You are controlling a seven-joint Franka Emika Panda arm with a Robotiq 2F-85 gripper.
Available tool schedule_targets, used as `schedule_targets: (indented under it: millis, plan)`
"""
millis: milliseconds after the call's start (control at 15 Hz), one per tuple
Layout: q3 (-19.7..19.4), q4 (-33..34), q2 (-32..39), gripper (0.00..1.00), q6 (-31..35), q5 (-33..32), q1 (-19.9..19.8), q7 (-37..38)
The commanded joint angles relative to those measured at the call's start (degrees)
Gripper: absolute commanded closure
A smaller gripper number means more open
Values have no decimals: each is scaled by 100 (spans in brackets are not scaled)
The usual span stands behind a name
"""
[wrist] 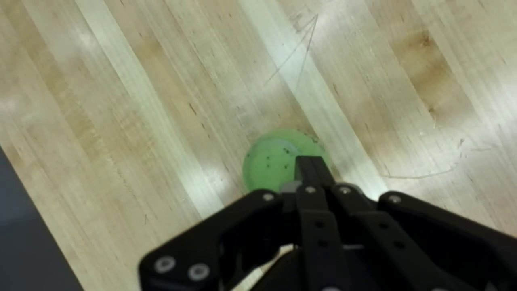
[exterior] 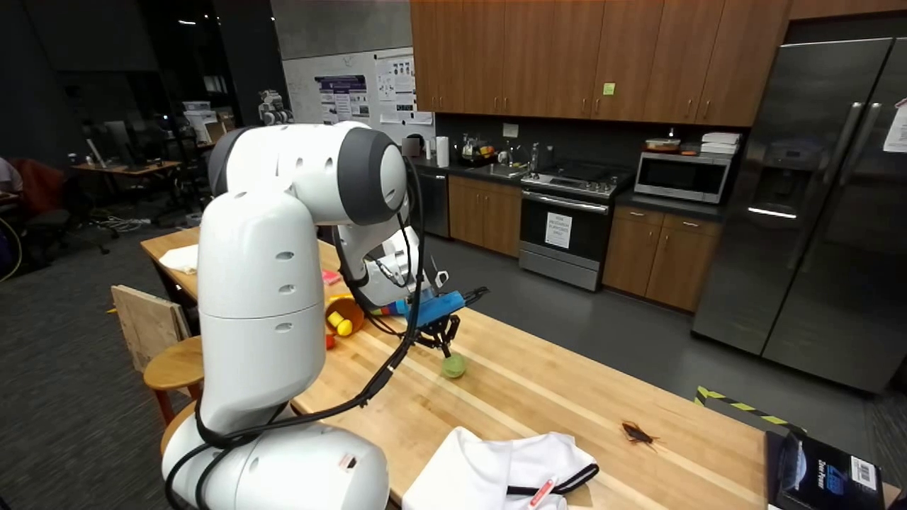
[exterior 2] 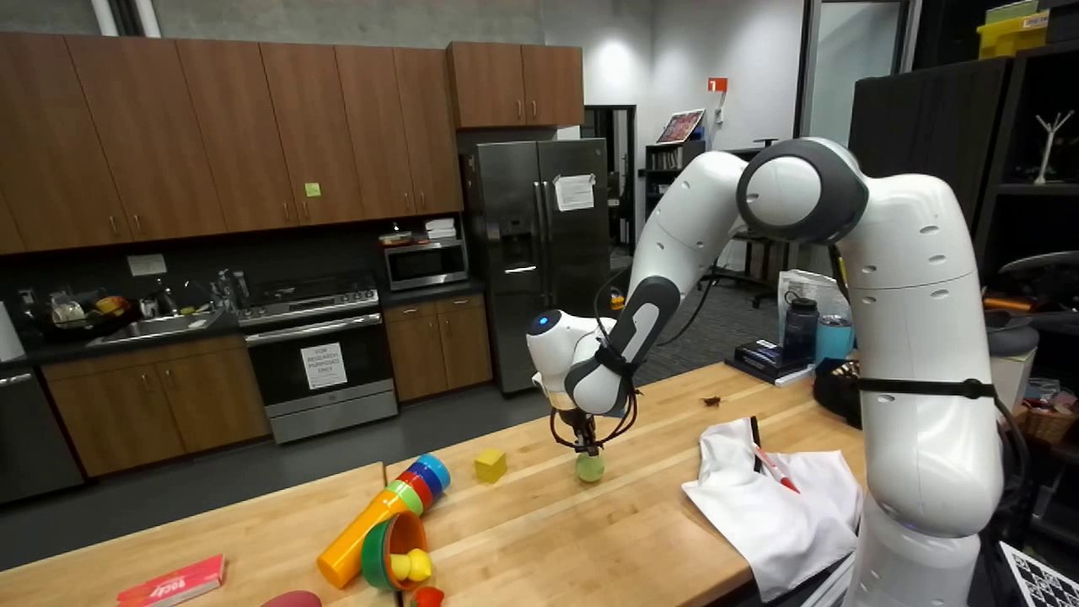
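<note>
"Where's the green ball [wrist: 268, 167]?"

"Just below the centre of my wrist view, on the wooden tabletop [wrist: 161, 149]."

"And your gripper [wrist: 313, 165]?"

"I have its jaws together, covering the ball's lower right; I can't tell whether they touch."
</note>
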Motion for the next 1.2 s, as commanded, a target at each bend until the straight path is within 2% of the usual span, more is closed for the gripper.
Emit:
schedule_targets:
  millis: [0,133,467,600,733,800,1000,1133]
  plan:
    - [41,-346,-425,100,41,103,-219,-186]
    - [17,-407,-504,100,446,-33,-304,-169]
    - [-6,-501,-571,100,1846,89,-500,-296]
    - [11,-458,-434,100,2272,278,-602,-520]
    - [117,-423,-222,100,2560,689,-752,-1138]
    - [241,-367,-113,100,2509,836,-641,-1187]
    - [752,-215,317,100,2450,1809,-867,-2166]
    - [1611,67,762,100,2266,2719,-1440,-3182]
